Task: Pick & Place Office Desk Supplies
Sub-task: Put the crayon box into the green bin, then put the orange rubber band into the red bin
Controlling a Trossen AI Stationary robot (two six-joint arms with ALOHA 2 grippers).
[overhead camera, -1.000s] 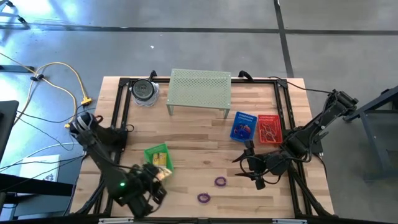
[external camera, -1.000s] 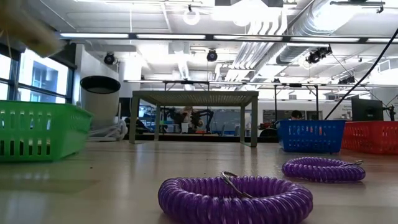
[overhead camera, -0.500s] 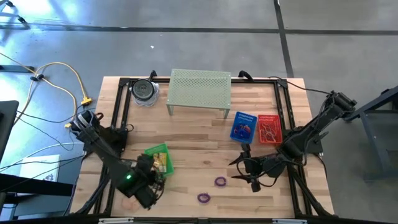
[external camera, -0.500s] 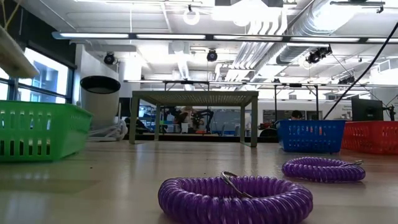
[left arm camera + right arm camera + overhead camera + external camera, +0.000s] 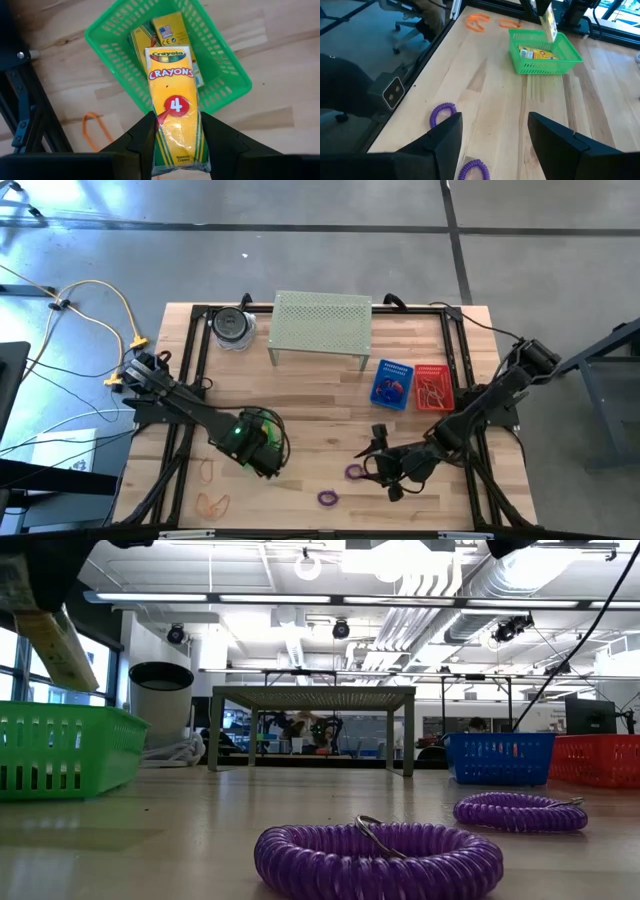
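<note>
Partly sorted: left gripper (image 5: 175,132) clamping crayon packet (image 5: 176,100) above green basket (image 5: 107,25), right gripper (image 5: 492,132) spread empty well away from it; purple loops (image 5: 354,472), orange loops (image 5: 211,502) still out.

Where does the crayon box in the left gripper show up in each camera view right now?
High view: hidden under the left gripper, which hangs over the green basket.
Low view: crayon box at upper left, tilted, above the green basket.
Left wrist view: centre, crayon box clamped between the fingers, over the basket.
Right wrist view: crayon box far off, above the basket.
Shared landmark: the green basket.
</note>
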